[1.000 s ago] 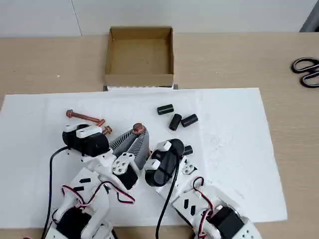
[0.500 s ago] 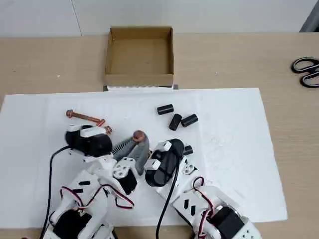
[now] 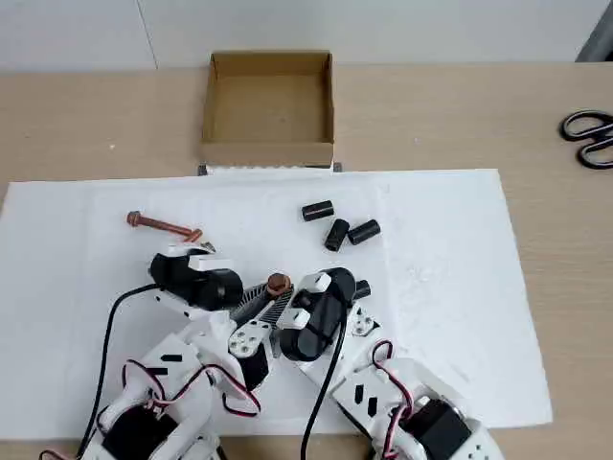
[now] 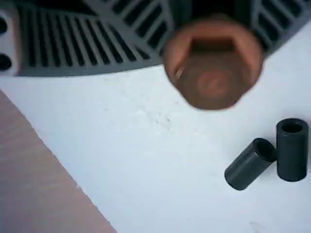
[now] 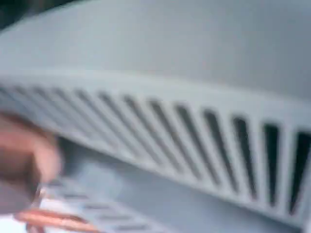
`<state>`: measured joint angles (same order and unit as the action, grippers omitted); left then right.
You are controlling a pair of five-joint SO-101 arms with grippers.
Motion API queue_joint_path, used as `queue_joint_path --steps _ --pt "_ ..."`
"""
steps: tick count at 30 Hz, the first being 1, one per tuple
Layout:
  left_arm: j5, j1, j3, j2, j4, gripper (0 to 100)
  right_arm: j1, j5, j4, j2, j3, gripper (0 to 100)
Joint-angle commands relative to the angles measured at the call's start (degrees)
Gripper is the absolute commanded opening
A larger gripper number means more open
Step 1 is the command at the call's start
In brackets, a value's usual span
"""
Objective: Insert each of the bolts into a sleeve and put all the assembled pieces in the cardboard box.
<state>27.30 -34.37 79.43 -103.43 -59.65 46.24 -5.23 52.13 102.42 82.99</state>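
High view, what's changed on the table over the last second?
The left fingers, clamped on a bolt, pulled back toward the arms' bases and closer to the right arm. The three loose sleeves, the spare bolts, the box and the right arm stayed put.

Bright even light w/ faint shadows

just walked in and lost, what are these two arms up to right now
The left end effector is shut on a copper bolt over the white paper. The right arm sits close against it, with one black sleeve at its side; whether it grips that sleeve is unclear. Two more bolts and three more sleeves lie loose on the paper. The cardboard box is empty, so no assembled piece is in yet.
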Motion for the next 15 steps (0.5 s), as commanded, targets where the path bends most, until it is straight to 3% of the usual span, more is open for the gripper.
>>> queue_joint_path --steps 1,15 --pt "-0.8 -0.2 -0.2 -0.3 -1.1 1 0.0 -0.5 -1.2 0.4 -4.5 0.3" --pt "-3.3 0.1 -0.2 -0.3 -1.8 2 -2.5 -0.5 -1.2 0.4 -4.5 0.3"
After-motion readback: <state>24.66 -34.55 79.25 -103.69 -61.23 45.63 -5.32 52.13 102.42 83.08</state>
